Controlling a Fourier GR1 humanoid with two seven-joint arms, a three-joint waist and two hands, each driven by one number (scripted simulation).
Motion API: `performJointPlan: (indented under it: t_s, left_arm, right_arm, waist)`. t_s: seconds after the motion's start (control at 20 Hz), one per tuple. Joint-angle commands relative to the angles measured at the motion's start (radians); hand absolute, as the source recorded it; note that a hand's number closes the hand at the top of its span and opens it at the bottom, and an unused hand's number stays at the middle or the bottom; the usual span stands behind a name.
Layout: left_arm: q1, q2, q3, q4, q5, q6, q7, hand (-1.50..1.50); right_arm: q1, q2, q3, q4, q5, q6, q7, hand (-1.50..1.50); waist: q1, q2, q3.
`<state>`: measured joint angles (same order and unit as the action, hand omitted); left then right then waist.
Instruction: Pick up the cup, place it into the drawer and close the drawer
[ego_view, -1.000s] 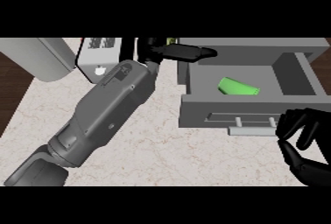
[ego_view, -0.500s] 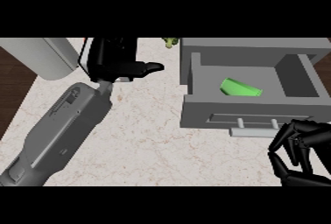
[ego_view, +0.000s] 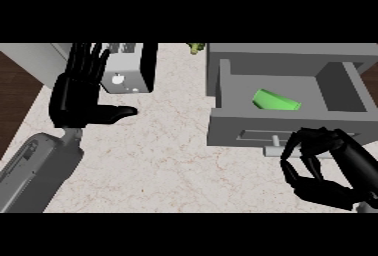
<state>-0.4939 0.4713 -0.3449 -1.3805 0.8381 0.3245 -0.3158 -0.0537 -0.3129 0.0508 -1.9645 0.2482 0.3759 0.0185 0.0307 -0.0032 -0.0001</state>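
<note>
Right hand (ego_view: 325, 170), fingers curled on nothing, sits just near of the open drawer's (ego_view: 284, 131) handle (ego_view: 275, 149), so the closing push runs far-ward (green cup (ego_view: 276, 99) already lies inside), while the open left hand (ego_view: 80, 95) stays well left.

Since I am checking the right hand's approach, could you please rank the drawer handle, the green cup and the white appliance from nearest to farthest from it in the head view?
From the right hand:
1. Drawer handle, just above-left of the hand's curled fingers.
2. Green cup, inside the open drawer, farther up.
3. White appliance, far across the counter, beside the left hand.
</note>
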Motion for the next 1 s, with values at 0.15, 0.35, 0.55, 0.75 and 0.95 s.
performJointPlan:
  t_s: [0.15, 0.35, 0.55, 0.75, 0.95]
  left_arm:
    - [0.189, 0.033, 0.034, -0.049, -0.007, -0.107, -0.078, -1.50]
    - [0.233, 0.092, 0.102, -0.132, 0.013, -0.123, -0.015, -1.50]
    - [0.300, 0.103, 0.187, -0.083, 0.021, -0.236, -0.043, -1.50]
    - [0.416, 0.110, 0.213, -0.120, 0.011, -0.308, -0.087, -1.50]
    - [0.338, 0.064, 0.252, -0.069, -0.012, -0.324, -0.039, -1.50]
  right_arm:
    - [-0.024, -0.052, 0.138, 0.173, 0.334, -0.087, -0.163, 1.50]
    - [-0.106, 0.064, 0.232, 0.368, 0.476, -0.221, -0.162, 1.50]
    - [-0.151, 0.056, 0.196, 0.487, 0.494, -0.213, -0.186, -1.50]
    - [-0.261, 0.054, 0.164, 0.674, 0.547, -0.258, -0.238, -1.50]
    - [-0.343, 0.102, 0.144, 0.882, 0.571, -0.295, -0.312, -1.50]
  waist:
    - [-0.010, 0.005, 0.000]
    - [-0.009, 0.004, 0.001]
    - [-0.021, 0.004, 0.000]
    - [-0.012, 0.004, 0.000]
    - [-0.023, 0.005, 0.000]
